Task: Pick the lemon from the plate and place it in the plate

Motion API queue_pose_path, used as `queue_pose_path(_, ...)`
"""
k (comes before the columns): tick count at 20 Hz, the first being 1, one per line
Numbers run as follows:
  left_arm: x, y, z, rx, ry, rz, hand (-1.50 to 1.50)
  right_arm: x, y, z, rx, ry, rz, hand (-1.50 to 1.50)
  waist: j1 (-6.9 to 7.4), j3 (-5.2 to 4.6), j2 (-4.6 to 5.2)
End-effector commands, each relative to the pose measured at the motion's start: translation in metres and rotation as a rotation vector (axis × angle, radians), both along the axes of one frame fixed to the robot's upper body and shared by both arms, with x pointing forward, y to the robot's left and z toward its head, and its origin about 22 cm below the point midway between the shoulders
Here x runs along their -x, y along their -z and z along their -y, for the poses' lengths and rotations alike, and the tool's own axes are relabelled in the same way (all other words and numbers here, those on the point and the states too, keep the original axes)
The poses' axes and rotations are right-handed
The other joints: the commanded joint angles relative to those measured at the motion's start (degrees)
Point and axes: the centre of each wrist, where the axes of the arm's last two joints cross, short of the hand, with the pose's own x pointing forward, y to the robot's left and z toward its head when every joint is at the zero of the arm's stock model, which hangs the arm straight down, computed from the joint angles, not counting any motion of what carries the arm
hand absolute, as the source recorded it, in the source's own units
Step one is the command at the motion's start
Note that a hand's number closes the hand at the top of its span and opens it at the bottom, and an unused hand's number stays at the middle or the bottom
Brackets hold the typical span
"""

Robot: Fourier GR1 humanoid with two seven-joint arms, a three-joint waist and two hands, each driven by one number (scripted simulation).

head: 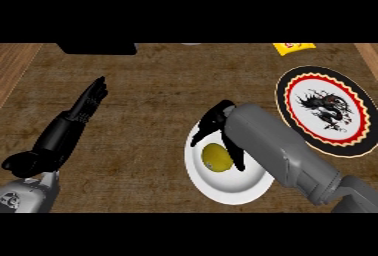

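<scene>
The lemon (215,157) is seen lying on the white plate (221,190), a little above that plate's middle and towards its left half. Just beside the fruit, on its right and upper side, the right hand (216,122) is found hanging over the plate's upper rim; its black fingers (201,136) are bent downward and one dark finger runs along the lemon's right edge. Whether the lemon is actually touched or gripped cannot be told, since the hand is partly covered by its own grey forearm (284,152), which comes in from the lower right corner and crosses the plate's right side.

To the right of the white plate, a second plate (295,82) is set on the tabletop (162,85); it is dark-rimmed with a red scalloped band and a white centre bearing a black dragon-like figure. Its lower left edge is hidden behind the forearm.

Well apart, at the left, the left hand (87,102) is held over the brown tabletop with its fingers straight and together, pointing up the view, nothing being held.

At the top edge, a black object (97,48) and a yellow packet (294,47) are partly shown.
</scene>
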Motion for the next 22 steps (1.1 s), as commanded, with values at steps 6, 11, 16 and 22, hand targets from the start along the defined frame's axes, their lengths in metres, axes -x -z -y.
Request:
queue_pose_path(6, -0.002, -0.001, 0.001, -0.011, -0.010, 0.004, 0.00, 0.026, 0.027, -0.004, 0.050, -0.131, -0.156, -1.50, -0.54, 0.10, 0.54)
queue_pose_path(11, 0.001, -0.003, -0.017, -0.005, -0.022, -0.021, 0.00, 0.036, 0.043, 0.014, 0.038, -0.122, -0.154, -1.50, -0.32, 0.11, 0.61)
queue_pose_path(16, -0.002, 0.005, 0.002, -0.010, -0.012, -0.012, 0.00, 0.048, 0.033, 0.010, -0.082, -0.210, -0.134, 1.50, -0.29, 0.15, 0.87)
queue_pose_path(22, 0.007, -0.008, -0.009, -0.026, -0.022, -0.006, 0.00, 0.040, 0.055, 0.009, 0.015, 0.126, 0.213, 1.50, -0.90, 0.06, 0.09)
